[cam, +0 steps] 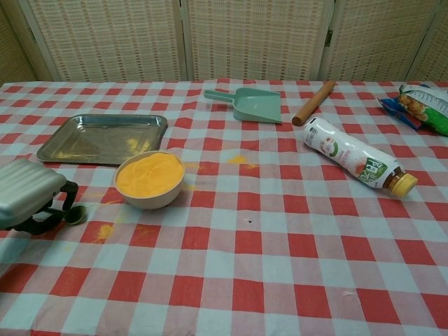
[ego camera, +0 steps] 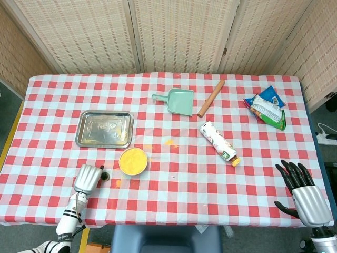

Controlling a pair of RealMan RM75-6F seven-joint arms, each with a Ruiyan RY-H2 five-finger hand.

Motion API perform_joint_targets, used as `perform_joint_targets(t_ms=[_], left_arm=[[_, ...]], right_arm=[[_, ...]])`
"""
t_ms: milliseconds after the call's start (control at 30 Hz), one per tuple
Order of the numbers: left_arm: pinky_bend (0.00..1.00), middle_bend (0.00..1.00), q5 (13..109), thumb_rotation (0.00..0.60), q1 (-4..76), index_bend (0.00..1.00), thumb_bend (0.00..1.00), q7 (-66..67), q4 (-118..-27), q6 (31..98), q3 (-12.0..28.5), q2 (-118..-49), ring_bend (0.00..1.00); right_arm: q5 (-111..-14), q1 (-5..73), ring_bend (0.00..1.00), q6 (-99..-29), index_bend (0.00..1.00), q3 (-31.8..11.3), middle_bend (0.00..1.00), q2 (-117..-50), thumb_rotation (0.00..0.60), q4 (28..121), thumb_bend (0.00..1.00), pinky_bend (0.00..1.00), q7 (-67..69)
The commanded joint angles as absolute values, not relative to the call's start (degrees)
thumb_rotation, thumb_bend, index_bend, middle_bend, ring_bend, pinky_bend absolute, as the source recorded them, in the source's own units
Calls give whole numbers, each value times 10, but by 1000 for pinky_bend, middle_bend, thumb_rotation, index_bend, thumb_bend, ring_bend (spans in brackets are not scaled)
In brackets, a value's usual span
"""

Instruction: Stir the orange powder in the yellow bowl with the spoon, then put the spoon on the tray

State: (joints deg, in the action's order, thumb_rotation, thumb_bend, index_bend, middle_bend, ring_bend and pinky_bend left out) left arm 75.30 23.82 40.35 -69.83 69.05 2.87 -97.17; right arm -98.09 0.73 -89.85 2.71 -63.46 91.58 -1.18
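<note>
My left hand curls around the spoon just left of the bowl, so I'd lift it clear before dipping; right hand idles, fingers spread.

A yellow bowl heaped with orange powder stands upright just at 5 o'clock of the empty steel tray. At the bowl's 9 o'clock, the dark spoon shows only its small round bowl end.
</note>
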Motion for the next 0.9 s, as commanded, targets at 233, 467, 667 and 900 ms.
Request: perform_joint_targets(t_ms=[233, 467, 667, 900], left_arm=[[1000, 1000, 758, 600, 233, 601, 441, 395, -712, 703, 29, -958, 1000], [1000, 1000, 764, 600, 224, 606, 449, 397, -752, 739, 42, -927, 1000], [1000, 1000, 769, 600, 222, 613, 451, 420, -819, 772, 61, -898, 1000], [1000, 1000, 764, 600, 242, 615, 459, 527, -875, 782, 74, -915, 1000]], right_arm=[[-981, 8, 0, -897, 0, 27, 0, -635, 600, 916, 44, 0, -13], [-983, 9, 0, -894, 0, 29, 0, -635, 600, 916, 43, 0, -13], [-987, 11, 0, -894, 0, 31, 0, -632, 600, 916, 43, 0, -5], [-992, 12, 0, -894, 0, 34, 0, -626, 600, 917, 43, 0, 9]])
